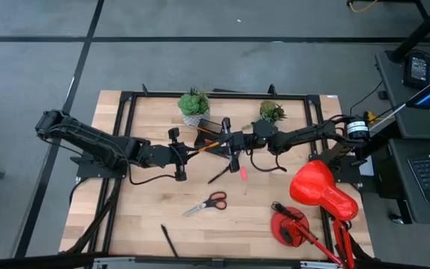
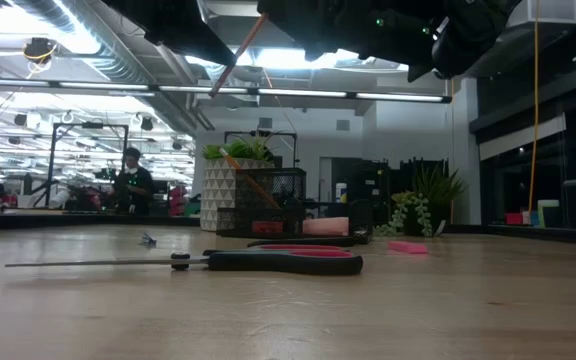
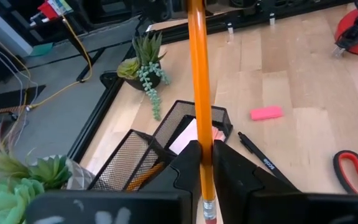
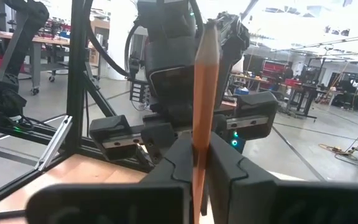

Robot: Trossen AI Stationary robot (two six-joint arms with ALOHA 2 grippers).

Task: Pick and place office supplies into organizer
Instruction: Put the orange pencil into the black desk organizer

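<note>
Both arms meeting over the far middle of the table, one orange pencil [image 3: 199, 93] spanning between them. Left gripper [image 3: 205, 163] closed on the pencil near its eraser end, dark fingers [image 3: 185, 168] pressed against both sides; pencil's far end cut off at the frame edge in that wrist view. Right gripper [image 4: 199, 163] likewise clamped on the pencil, sharpened tip standing up between its jaws; lower shaft visible between the fingers. From above, only a short orange stretch visible between the dark wrists.

Black mesh organizer [image 3: 166, 134] at the far middle, mostly covered by the grippers in the high view; a second pencil slanting inside the tall compartment, a pink pad in the low tray, its edges partly hidden.

Pink eraser [image 1: 242, 173] just near of the grippers. Black pen [image 1: 219, 175] beside it, partly under the arm. Red-handled scissors [image 1: 206, 203] nearer. Another pen [image 1: 168, 240] at the near edge. Red lamp [image 1: 321, 190] at near right, its arm cut off.
</note>
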